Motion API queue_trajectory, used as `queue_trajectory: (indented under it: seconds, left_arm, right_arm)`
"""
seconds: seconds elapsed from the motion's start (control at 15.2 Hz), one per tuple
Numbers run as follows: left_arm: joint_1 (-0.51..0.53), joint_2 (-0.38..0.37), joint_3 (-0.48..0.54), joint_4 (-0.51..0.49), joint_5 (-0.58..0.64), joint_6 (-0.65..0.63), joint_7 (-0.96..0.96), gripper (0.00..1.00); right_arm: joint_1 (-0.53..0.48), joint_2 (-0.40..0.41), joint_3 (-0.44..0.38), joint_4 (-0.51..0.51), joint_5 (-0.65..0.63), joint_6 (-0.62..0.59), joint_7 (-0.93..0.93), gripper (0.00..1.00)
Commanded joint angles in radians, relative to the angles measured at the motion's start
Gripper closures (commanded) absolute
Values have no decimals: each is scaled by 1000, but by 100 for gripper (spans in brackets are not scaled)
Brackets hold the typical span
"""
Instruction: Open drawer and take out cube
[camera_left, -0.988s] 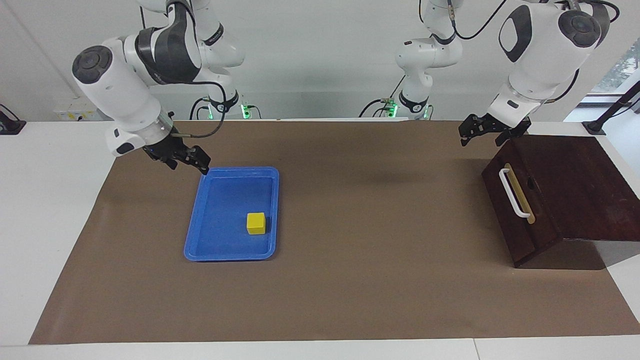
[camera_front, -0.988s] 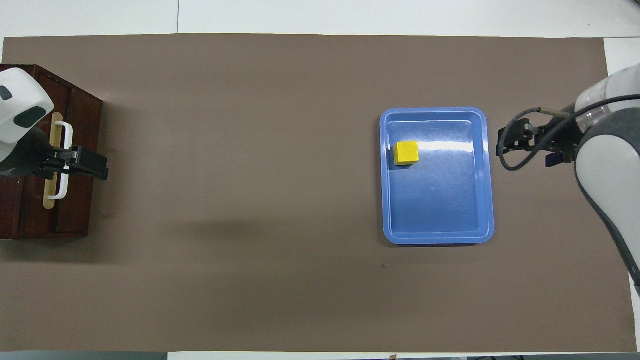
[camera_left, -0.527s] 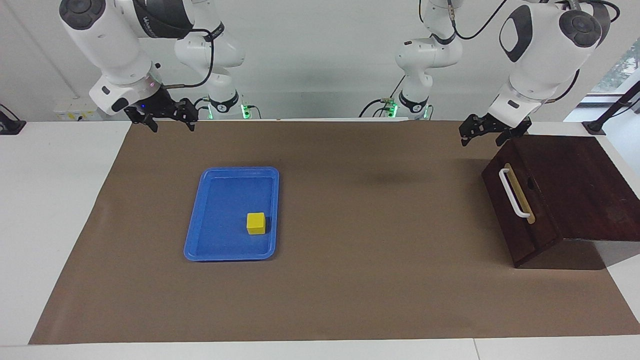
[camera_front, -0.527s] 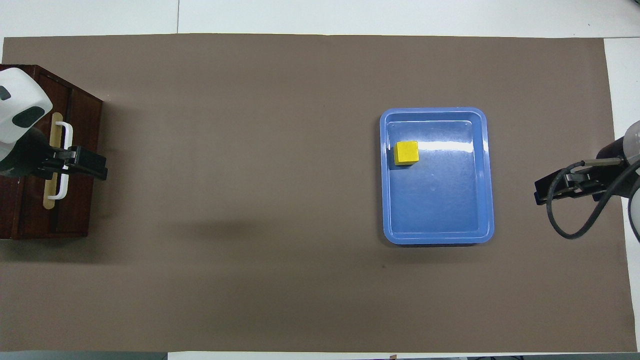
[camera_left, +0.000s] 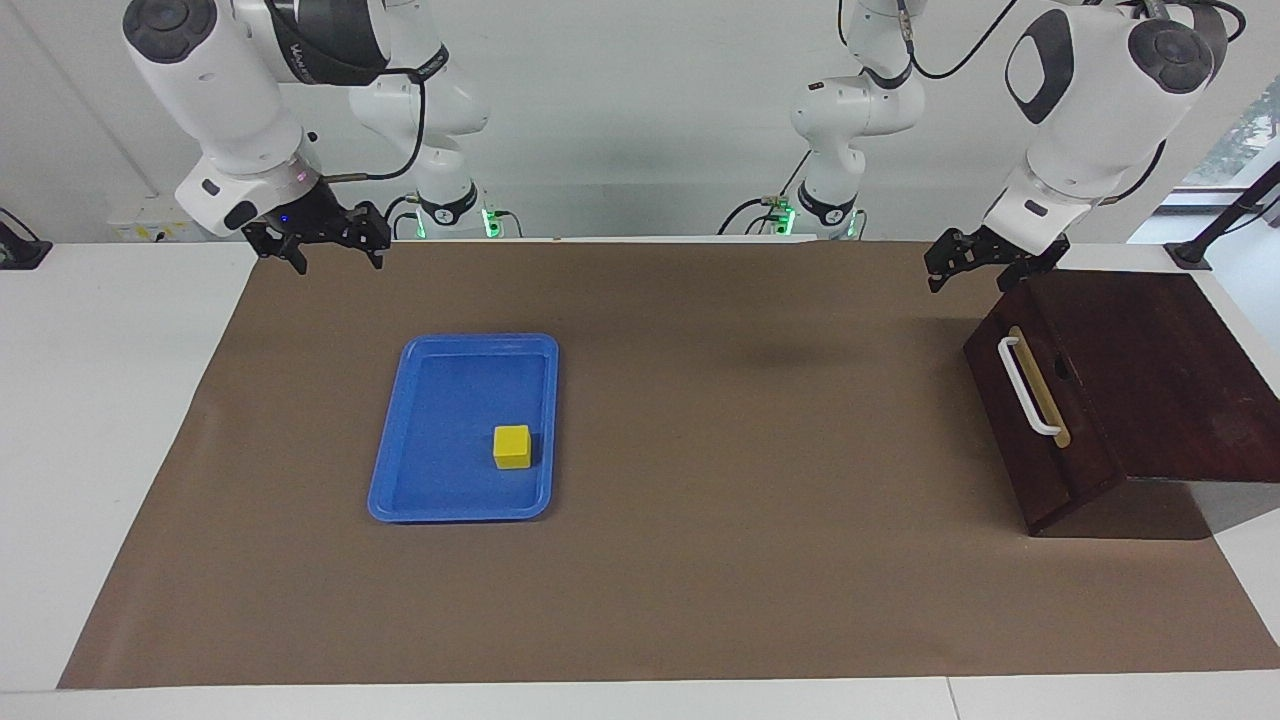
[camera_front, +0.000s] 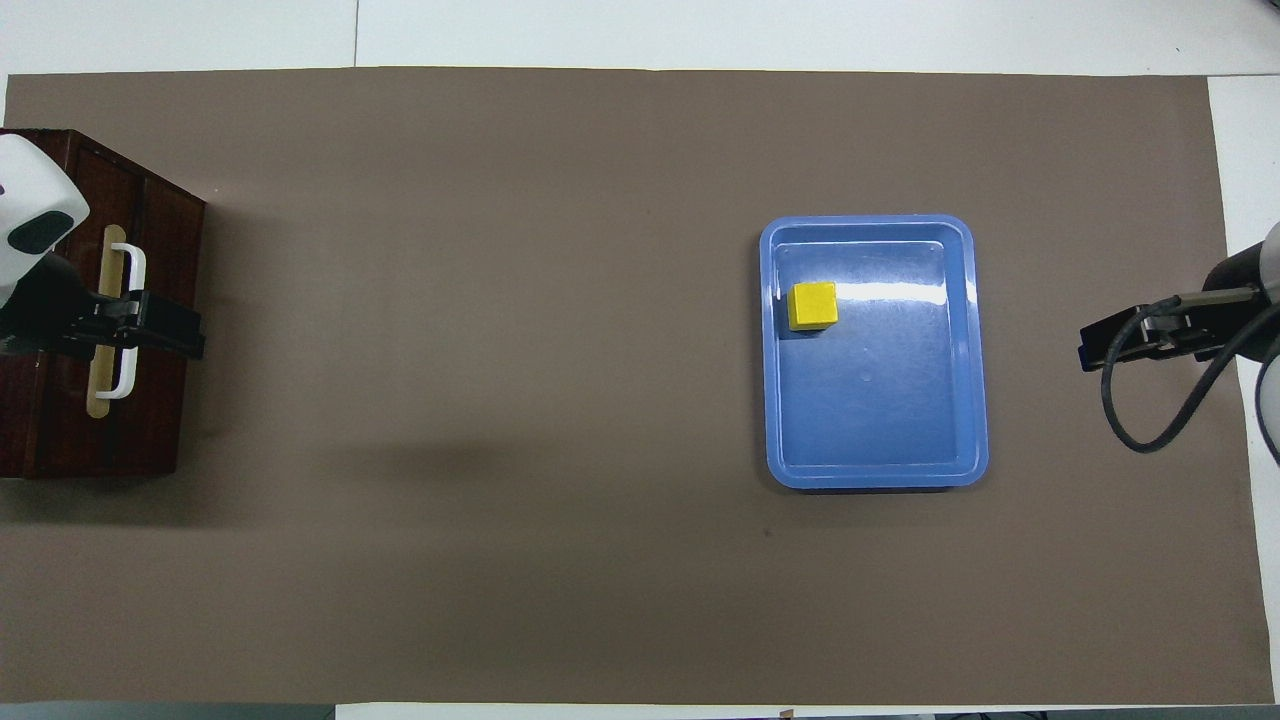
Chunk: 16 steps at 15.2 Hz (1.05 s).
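One small, bright yellow plastic cube (camera_left: 512, 446) with flat faces is seen lying in one shallow, glossy blue tray (camera_left: 395, 470) with rounded corners, toward the right arm's end of the table. The table is covered by a matte brown sheet (camera_left: 700, 580). One dark brown wooden drawer (camera_left: 1040, 420), fitted with a white bar handle (camera_left: 1026, 385) on a tan strip, is shut in its dark box at the left arm's end. Two grippers are counted. The left gripper (camera_left: 965, 268) is held above the box's edge, fingers spread, nothing gripped. The right gripper (camera_left: 335, 245) is raised over the sheet's edge, likewise spread and empty.
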Motion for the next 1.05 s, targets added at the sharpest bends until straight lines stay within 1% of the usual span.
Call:
queue_trajectory:
  seconds: [0.0,0.99]
  left_arm:
    - [8,-26,0,-23,-16,6,-7,0]
    - [8,-26,0,-23,-16,6,-7,0]
  right_arm:
    - [-28,24,12,57,2,-28,-23,0]
    - [-28,12,14,51,-11,-29,0,0]
